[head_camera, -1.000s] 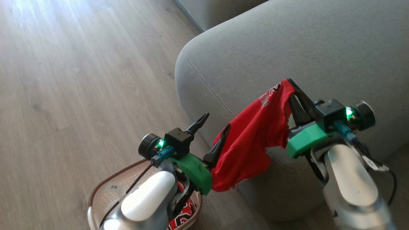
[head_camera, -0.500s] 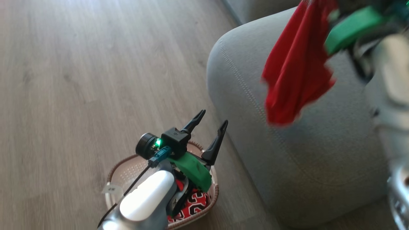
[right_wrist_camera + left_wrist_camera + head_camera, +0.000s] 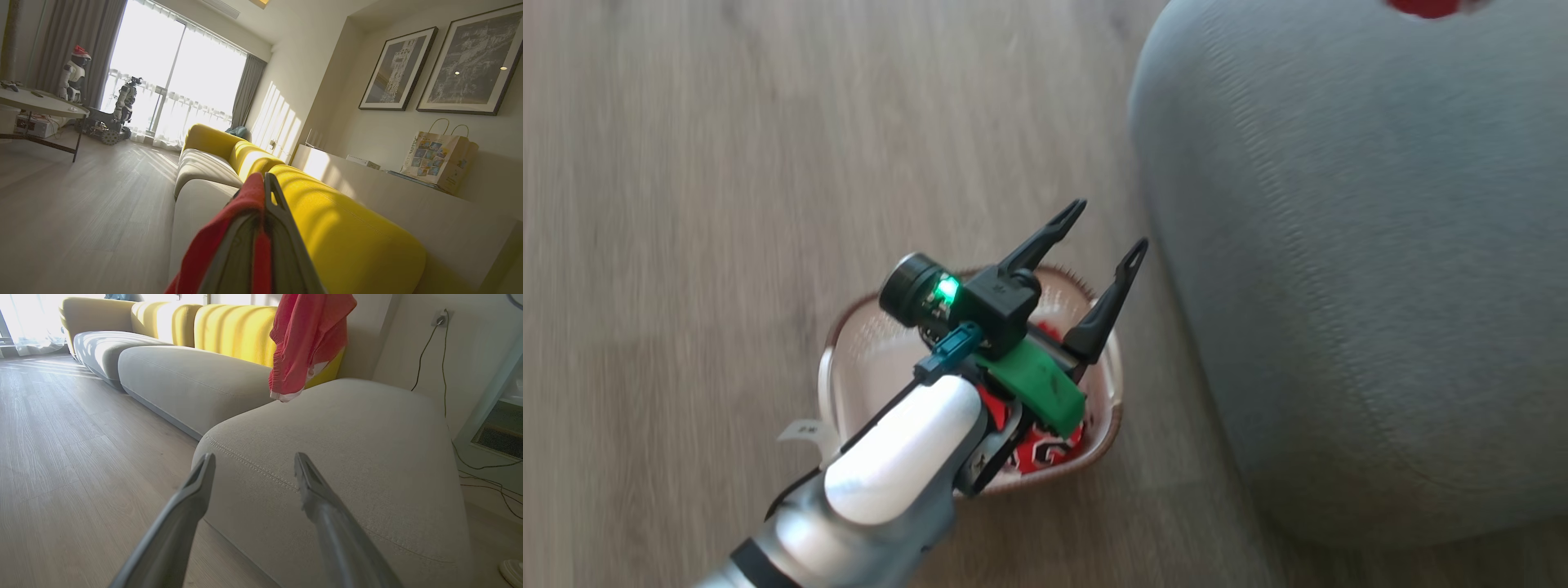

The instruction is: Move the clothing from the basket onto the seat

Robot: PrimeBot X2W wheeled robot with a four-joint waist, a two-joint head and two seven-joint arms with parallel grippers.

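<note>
basket (image 3: 870,359) 1 | red garments (image 3: 306,339) 2 | sofa (image 3: 367,437) 1 | framed pictures (image 3: 396,69) 2 | paper bag (image 3: 439,161) 1

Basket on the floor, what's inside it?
Red clothing with black-and-white lettering lies in the basket. The open left gripper and its arm cover the basket's middle, so whatever else lies there is hidden.

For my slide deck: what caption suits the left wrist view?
Open left claw faces the rounded grey fabric sofa; a red soft-fabric jersey hangs above it.
</note>
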